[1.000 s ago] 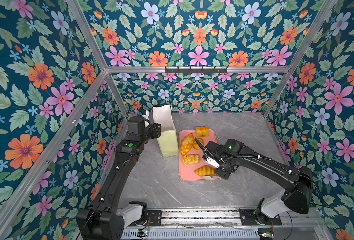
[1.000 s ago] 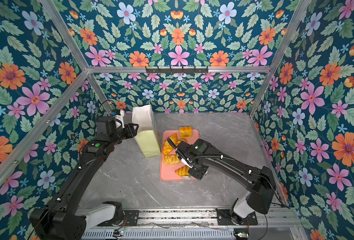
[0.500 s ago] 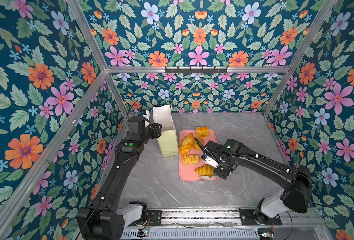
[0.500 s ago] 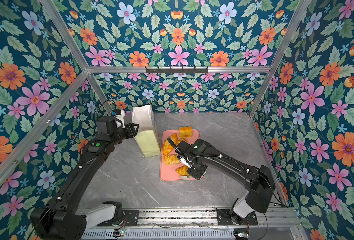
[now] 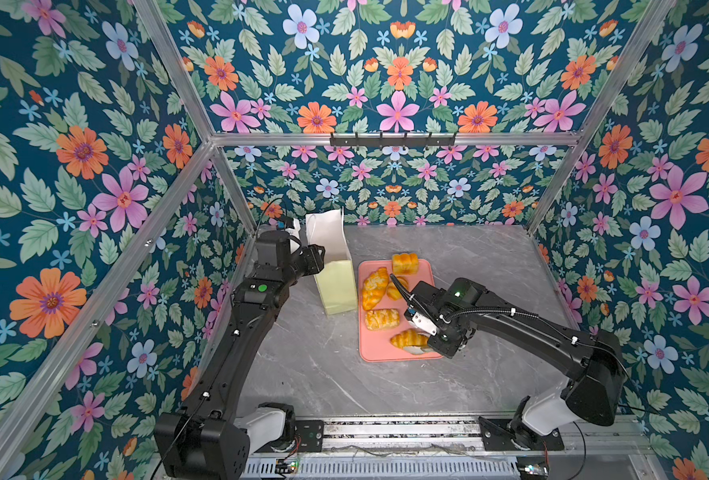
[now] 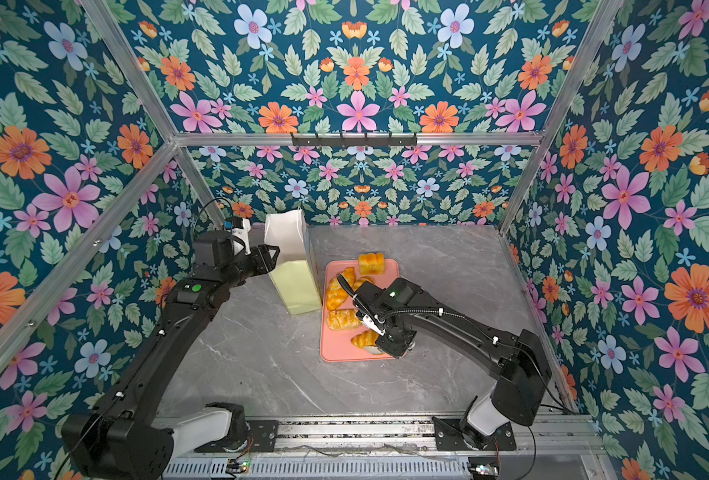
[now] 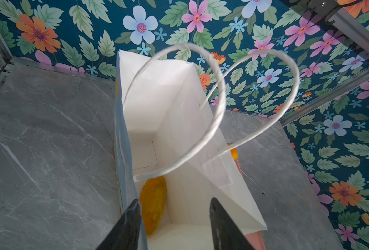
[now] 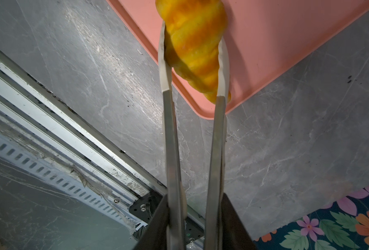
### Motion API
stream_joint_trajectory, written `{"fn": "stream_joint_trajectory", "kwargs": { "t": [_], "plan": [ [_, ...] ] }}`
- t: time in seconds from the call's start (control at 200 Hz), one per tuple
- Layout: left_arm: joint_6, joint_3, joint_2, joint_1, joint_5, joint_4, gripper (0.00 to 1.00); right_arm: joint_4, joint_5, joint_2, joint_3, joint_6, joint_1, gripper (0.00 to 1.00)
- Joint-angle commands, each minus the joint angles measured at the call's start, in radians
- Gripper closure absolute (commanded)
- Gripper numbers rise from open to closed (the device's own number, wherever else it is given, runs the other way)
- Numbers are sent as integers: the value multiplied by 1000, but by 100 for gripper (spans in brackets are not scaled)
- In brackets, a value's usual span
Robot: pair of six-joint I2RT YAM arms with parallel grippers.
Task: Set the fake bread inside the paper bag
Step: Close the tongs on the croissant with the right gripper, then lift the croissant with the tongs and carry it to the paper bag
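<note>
The paper bag (image 7: 175, 104) is matt paper with twisted cord handles (image 7: 223, 97), the tongs (image 8: 170, 140) brushed metal, the tray (image 8: 276, 43) matt pink plastic, the desk (image 8: 287, 140) smooth grey marble-look.

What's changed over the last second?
The right gripper squeezed the tongs shut on the croissant at the pink tray's near end; its arm hardly moved. The left gripper, paper bag and remaining pastries stayed put.
</note>
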State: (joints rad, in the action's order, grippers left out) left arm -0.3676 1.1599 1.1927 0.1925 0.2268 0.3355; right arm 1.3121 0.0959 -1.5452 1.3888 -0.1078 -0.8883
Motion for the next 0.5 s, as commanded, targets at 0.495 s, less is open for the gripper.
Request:
{"fn": "stream_joint_trajectory", "kwargs": {
  "t": [0.495],
  "plan": [
    [-5, 10, -3, -1, -3, -7, 47, 56, 47, 75, 64, 65, 21, 74]
  ]
}}
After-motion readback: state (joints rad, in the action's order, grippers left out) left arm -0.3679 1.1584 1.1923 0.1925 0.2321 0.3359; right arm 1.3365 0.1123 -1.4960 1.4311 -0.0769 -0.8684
